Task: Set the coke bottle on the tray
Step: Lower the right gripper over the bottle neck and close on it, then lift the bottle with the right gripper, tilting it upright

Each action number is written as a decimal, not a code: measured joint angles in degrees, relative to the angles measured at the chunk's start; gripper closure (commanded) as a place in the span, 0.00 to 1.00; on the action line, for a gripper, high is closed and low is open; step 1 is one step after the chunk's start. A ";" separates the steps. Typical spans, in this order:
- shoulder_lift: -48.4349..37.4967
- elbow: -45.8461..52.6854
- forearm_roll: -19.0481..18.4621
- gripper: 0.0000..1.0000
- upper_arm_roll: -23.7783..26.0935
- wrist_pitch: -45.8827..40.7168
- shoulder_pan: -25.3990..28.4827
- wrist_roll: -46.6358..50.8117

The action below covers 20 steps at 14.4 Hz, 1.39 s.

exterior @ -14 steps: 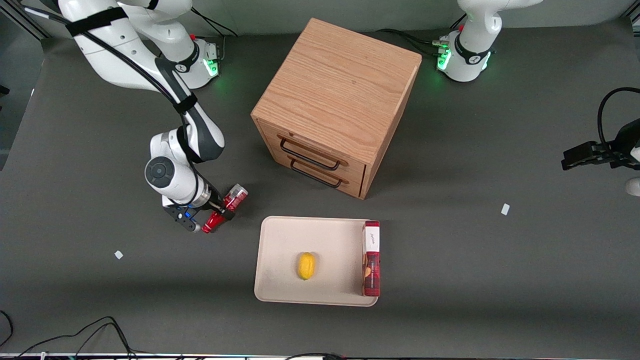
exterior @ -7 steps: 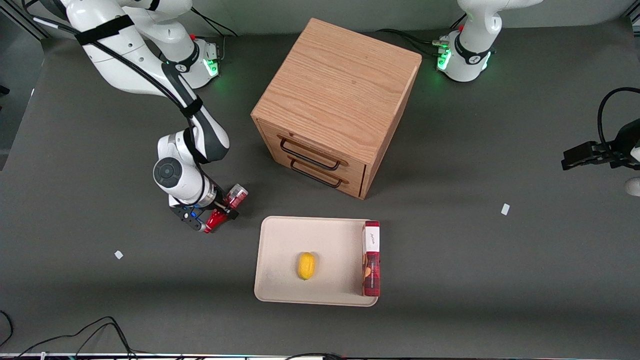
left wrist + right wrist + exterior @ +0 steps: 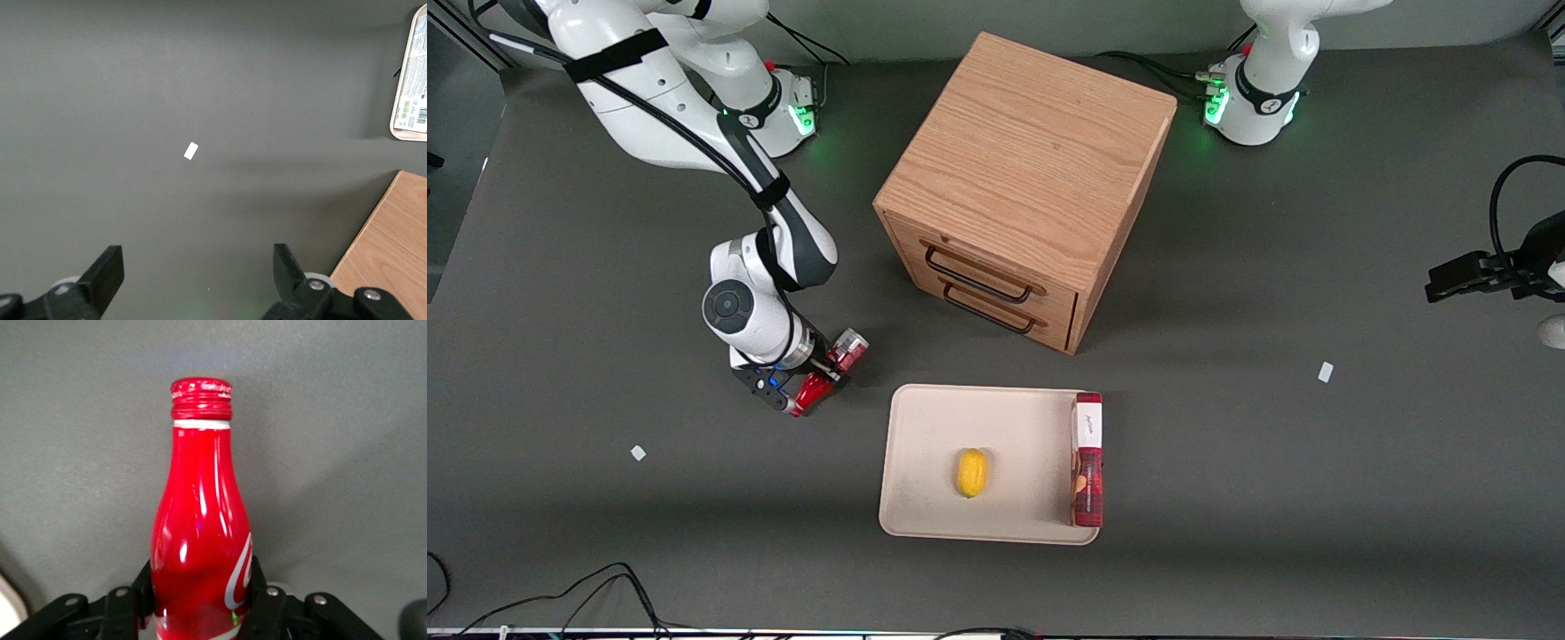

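Note:
My gripper (image 3: 818, 378) is shut on the coke bottle (image 3: 829, 372), a small red bottle with white script that lies tilted, its red cap pointing toward the front camera and its silvery base away from it. In the right wrist view the coke bottle (image 3: 200, 533) fills the middle, with black fingers (image 3: 270, 600) pressed against both sides of its body. The beige tray (image 3: 925, 444) lies on the dark table beside the bottle, toward the parked arm's end and slightly nearer the front camera.
On the tray lie a yellow lemon (image 3: 971, 472) and a long red box with a white end (image 3: 1087, 458). A wooden drawer cabinet (image 3: 1023, 187) stands farther from the front camera than the tray. Small white tags (image 3: 638, 452) (image 3: 1326, 372) lie on the table.
My gripper has gone down a short way and closed on the coke bottle.

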 measured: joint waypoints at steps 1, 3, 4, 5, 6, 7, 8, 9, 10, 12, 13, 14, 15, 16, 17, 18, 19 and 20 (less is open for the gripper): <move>-0.66 0.36 -0.04 0.96 0.00 -0.56 0.00 -0.44; -3.05 2.07 -0.21 0.96 -0.01 -5.07 -0.10 -2.52; -4.61 3.60 -0.27 0.96 -0.08 -8.84 -0.23 -4.35; -6.17 5.58 -0.32 0.96 -0.23 -13.12 -0.40 -6.66; -7.54 7.89 -0.33 0.96 -0.38 -17.51 -0.58 -9.12; -8.66 10.57 -0.38 0.96 -0.50 -21.75 -0.77 -11.35; -9.43 13.54 -0.72 0.96 -0.57 -25.62 -0.98 -13.25; -9.88 16.62 -1.64 0.96 -0.57 -29.15 -1.14 -14.76; -10.00 19.97 -3.06 0.95 -0.53 -32.69 -1.15 -15.97; -9.83 26.63 -5.55 0.92 -0.20 -38.94 -0.91 -18.45; -9.57 29.71 -6.21 0.88 -0.06 -41.25 -0.66 -20.39; -9.06 32.64 -6.38 0.87 0.19 -42.69 -0.46 -22.92; -8.18 35.37 -6.40 0.87 0.80 -43.17 -0.41 -25.53; -6.85 38.00 -6.41 0.87 1.45 -43.25 -0.35 -27.61; -5.01 40.95 -6.42 0.87 2.09 -43.25 -0.23 -29.10; -2.58 44.23 -6.42 0.87 3.02 -43.20 -0.10 -30.07; 0.12 47.23 -6.43 0.84 4.15 -42.77 0.06 -30.45; 3.02 49.83 -6.46 0.81 5.18 -41.33 0.34 -30.55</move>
